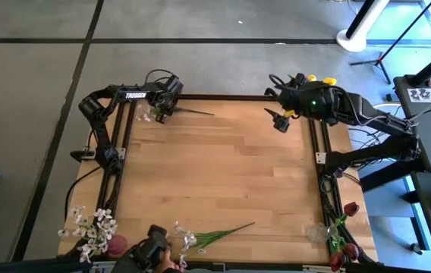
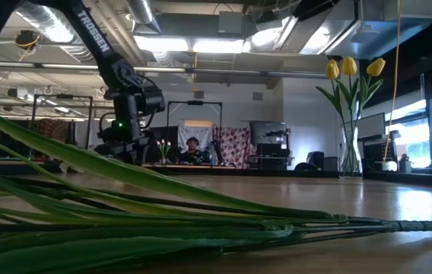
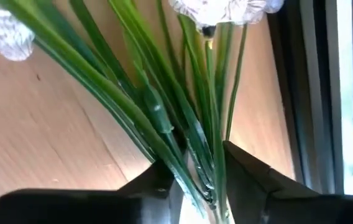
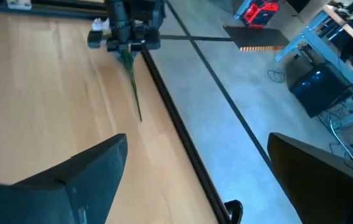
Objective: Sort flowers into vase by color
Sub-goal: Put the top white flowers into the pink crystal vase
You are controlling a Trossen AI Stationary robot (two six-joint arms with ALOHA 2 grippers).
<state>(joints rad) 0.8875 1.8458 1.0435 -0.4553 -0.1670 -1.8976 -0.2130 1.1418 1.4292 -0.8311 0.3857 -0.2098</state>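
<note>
My left gripper is at the table's far left corner, shut on a spray of white-pink blossoms whose green stem points toward the table's right. My right gripper hangs open near the far right corner and touches nothing. Yellow tulips stand in a glass vase at the far right corner. Another white-pink spray lies flat on the table by the near edge. More white-pink sprays stand at the near left corner, dark red tulips at the near right corner. My left gripper pinches the spray's bundle of green stems and leaves between its two fingers, partway along the stem and below the blossoms. The fingers come from above and lie across the stem. The stem's free end slants down toward the tabletop.
A dark frame rail runs along the table's far edge, and side rails flank it. A dark device sits at the near edge beside the lying spray. The wooden middle of the table is bare.
</note>
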